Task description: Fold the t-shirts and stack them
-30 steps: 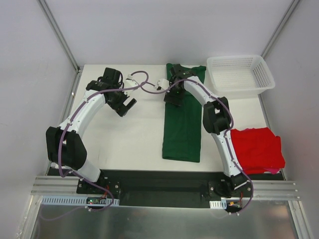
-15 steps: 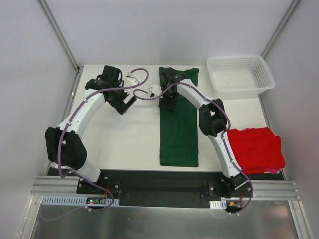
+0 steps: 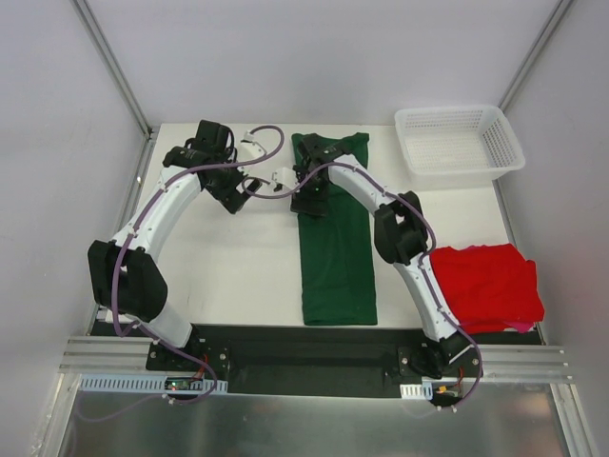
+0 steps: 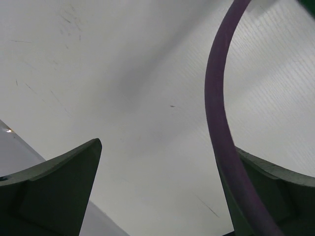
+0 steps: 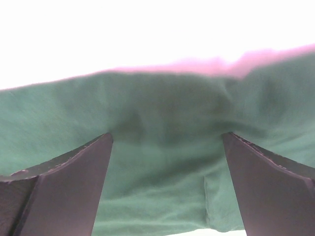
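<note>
- Overall, scuffed white tabletop (image 3: pixel 238 257), pale grey walls (image 3: pixel 314 57) around.
- Long green t-shirt (image 3: pixel 338 257) lies flat centrally; red t-shirt (image 3: pixel 490 286) at right edge.
- Standing apart: left fingers (image 4: pixel 59 191), right fingers (image 5: pixel 64 187).

white table (image 3: pixel 238 262), green t-shirt (image 3: pixel 338 262), red t-shirt (image 3: pixel 490 286), mesh basket (image 3: pixel 461 169)

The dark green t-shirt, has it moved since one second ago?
Yes. The dark green t-shirt slid left, away from the white mesh basket at the far right corner.
</note>
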You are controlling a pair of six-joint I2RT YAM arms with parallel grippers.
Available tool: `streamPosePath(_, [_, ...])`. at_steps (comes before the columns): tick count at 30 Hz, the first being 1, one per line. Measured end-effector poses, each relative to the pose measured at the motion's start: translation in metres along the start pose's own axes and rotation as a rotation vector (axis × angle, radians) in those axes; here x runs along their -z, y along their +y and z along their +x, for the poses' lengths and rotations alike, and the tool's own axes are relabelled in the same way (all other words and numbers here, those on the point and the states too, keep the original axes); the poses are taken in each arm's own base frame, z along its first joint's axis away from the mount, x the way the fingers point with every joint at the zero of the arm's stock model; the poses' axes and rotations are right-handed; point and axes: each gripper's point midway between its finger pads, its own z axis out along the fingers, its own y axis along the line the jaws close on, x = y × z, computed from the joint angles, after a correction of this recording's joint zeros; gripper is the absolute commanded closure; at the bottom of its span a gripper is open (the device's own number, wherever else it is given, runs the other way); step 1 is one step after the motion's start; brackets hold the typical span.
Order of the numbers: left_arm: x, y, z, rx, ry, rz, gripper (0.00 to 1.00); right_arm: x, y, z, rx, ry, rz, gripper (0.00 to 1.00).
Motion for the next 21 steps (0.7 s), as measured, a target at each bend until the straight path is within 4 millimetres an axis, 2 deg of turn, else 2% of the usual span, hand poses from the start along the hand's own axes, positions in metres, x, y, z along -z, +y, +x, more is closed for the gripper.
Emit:
streamPosePath(3, [0.001,0.0,-0.002,-0.002,-0.004,-0.002,0.01,-0.002,0.0,-0.013,0.02,-0.022,0.016,0.0])
streamPosePath(6, [0.001,0.001,-0.002,-0.006,-0.005,-0.003,0.01,-0.004,-0.01,-0.026,0.032,-0.047,0.073,0.0])
streamPosePath(8, [0.001,0.001,-0.002,-0.009,-0.005,-0.004,0.01,-0.005,-0.021,-0.027,0.024,-0.053,0.122,0.0])
streamPosePath(11, [0.001,0.002,-0.002,-0.016,-0.003,-0.006,0.01,-0.001,-0.032,-0.016,-0.011,-0.05,0.164,0.0])
streamPosePath(14, [0.001,0.003,-0.002,-0.025,-0.001,-0.009,0.01,0.019,-0.03,0.004,-0.053,-0.033,0.16,0.0])
streamPosePath(17, [-0.001,0.003,-0.001,-0.028,0.004,-0.008,0.01,0.055,-0.012,0.024,-0.091,-0.027,0.134,0.0])
streamPosePath(19, [-0.004,0.003,0.0,-0.03,0.012,-0.004,0.01,0.079,0.004,0.028,-0.101,-0.04,0.113,0.0])
streamPosePath(21, [-0.007,0.003,0.002,-0.032,0.022,0.001,0.01,0.097,0.017,0.022,-0.099,-0.075,0.098,0.0])
